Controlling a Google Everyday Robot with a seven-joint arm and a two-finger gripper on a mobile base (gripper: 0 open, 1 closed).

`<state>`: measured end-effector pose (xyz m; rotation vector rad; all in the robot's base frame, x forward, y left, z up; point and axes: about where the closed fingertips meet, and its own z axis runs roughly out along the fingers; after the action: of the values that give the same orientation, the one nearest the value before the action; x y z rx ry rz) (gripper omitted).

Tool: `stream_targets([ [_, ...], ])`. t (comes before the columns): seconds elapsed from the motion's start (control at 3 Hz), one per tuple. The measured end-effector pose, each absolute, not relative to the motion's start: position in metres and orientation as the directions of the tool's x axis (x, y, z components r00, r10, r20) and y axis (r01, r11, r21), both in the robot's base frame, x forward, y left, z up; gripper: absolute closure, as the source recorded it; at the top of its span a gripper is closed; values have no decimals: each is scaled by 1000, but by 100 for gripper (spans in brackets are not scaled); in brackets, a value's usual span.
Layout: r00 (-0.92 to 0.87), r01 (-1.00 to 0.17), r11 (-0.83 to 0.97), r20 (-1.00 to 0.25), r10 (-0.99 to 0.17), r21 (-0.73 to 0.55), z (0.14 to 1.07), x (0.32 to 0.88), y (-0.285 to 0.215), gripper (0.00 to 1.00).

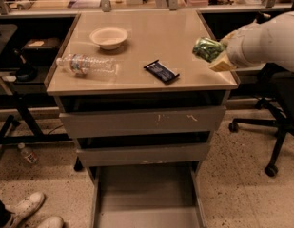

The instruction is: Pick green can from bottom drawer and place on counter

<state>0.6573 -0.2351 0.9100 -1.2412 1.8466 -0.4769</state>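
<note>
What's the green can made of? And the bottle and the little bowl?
The green can, held in the claw over the right edge of the counter, looks like thin shiny metal: it glints and is dented. The water bottle lying on its side looks like clear plastic: you see through it. The bowl is matte cream, maybe paper or plastic.
</note>
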Motion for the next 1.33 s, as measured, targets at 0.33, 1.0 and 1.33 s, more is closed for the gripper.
stream_targets([
  [0.33, -141, -600, 428, -438, -888, -676, 893, 684, -223, 100],
  [1.0, -118, -661, 410, -452, -884, -629, 855, 717, -201, 100],
  [1.33, -110, -688, 400, -459, -882, -605, 835, 722, -193, 100],
])
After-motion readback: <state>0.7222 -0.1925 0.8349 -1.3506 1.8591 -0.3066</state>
